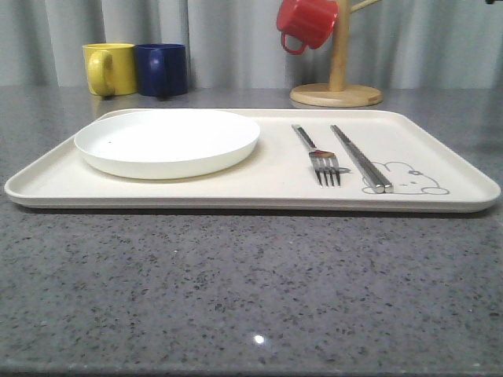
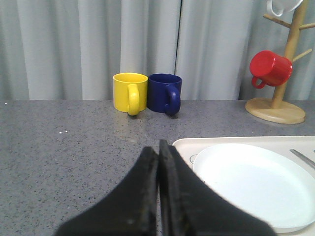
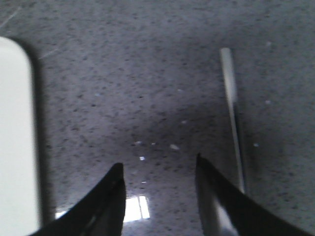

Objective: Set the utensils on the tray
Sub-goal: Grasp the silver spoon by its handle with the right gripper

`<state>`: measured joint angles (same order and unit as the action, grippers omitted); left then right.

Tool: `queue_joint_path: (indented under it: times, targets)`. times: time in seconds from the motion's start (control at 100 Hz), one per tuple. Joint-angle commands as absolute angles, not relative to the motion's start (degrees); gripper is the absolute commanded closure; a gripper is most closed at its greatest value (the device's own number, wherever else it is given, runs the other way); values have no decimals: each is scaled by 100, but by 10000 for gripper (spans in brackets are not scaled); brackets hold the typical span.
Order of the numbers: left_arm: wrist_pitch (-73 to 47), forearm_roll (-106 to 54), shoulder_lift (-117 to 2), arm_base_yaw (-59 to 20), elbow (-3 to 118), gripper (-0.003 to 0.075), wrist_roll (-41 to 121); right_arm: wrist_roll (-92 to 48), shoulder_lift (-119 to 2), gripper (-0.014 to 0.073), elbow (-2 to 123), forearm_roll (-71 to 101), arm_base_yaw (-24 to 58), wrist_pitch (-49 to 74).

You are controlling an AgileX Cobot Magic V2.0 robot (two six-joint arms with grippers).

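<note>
Silver fork (image 1: 321, 158) and chopsticks (image 1: 361, 158) are laid side by side on the cream tray (image 1: 440, 203). Left gripper (image 2: 158, 157) is seen pressed closed, the tray's corner just beyond its fingertips. Right gripper (image 3: 158, 173) is held apart, empty, a slim silver utensil (image 3: 233, 112) lying on the counter (image 3: 147, 73) beside one finger

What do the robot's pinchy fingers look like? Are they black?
Yes, both are black. The left gripper has two thick, matte fingers that are wide at the base and narrow to blunt tips, with a slightly rough surface. The right gripper has two smoother, curved fingers tapering to points, a bit shiny along the edges. No cables, stickers or markings can be seen on them.
</note>
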<state>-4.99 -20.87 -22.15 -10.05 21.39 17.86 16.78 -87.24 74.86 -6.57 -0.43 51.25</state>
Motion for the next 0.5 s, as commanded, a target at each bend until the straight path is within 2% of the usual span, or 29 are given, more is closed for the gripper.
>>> queue_joint_path:
  times: [0.0,0.24,0.49]
  targets:
    - [-119,-2113,-2236,-1028,2292,738,1730,1299,-8485,243,7557,-694,-413,4977]
    - [-119,-2113,-2236,-1028,2292,738,1730,319,-8601,243,7412,-302,-1159,5048]
    - [-119,-2113,-2236,-1028,2292,738,1730,-156,-8943,243,7408,80,-1309,4934]
